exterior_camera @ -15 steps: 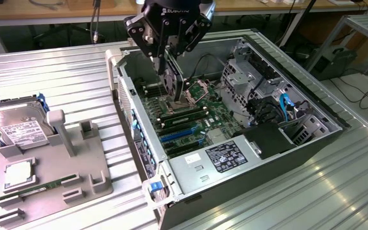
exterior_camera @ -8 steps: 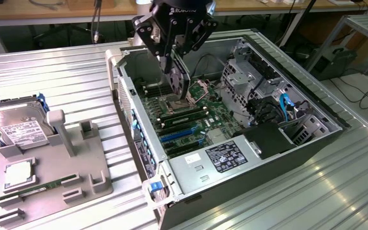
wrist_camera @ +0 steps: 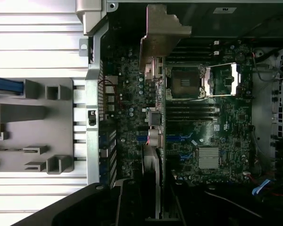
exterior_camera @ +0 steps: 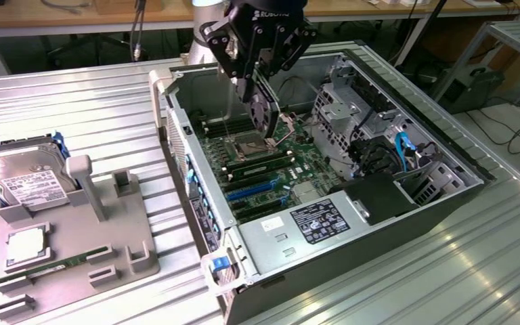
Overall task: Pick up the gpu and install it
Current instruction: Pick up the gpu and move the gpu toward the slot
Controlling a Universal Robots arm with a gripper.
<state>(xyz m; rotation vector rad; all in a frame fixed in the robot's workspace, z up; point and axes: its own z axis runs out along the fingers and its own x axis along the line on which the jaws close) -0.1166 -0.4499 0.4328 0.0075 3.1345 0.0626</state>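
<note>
The gpu (exterior_camera: 261, 116) hangs upright over the open computer case (exterior_camera: 449, 196), a thin dark card with a round fan on its face. My gripper (exterior_camera: 254, 91) is shut on its upper edge and holds it above the motherboard (exterior_camera: 310, 172), near the CPU socket (exterior_camera: 247, 145). The blue expansion slots (exterior_camera: 255, 191) lie lower on the board, apart from the card. In the wrist view the gpu (wrist_camera: 159, 155) shows edge-on, with its pale metal bracket (wrist_camera: 161, 40) at the far end. My gripper (wrist_camera: 157, 207) clamps it between dark fingers (wrist_camera: 132, 202).
A grey fixture tray (exterior_camera: 106, 250) at the exterior view's left holds a silver hard drive (exterior_camera: 27, 179), a green memory stick (exterior_camera: 52, 266) and a CPU (exterior_camera: 25, 247). The power supply (exterior_camera: 319, 220) and drive cages (exterior_camera: 346, 112) crowd the case interior. Ribbed metal table (exterior_camera: 89, 115) lies all around.
</note>
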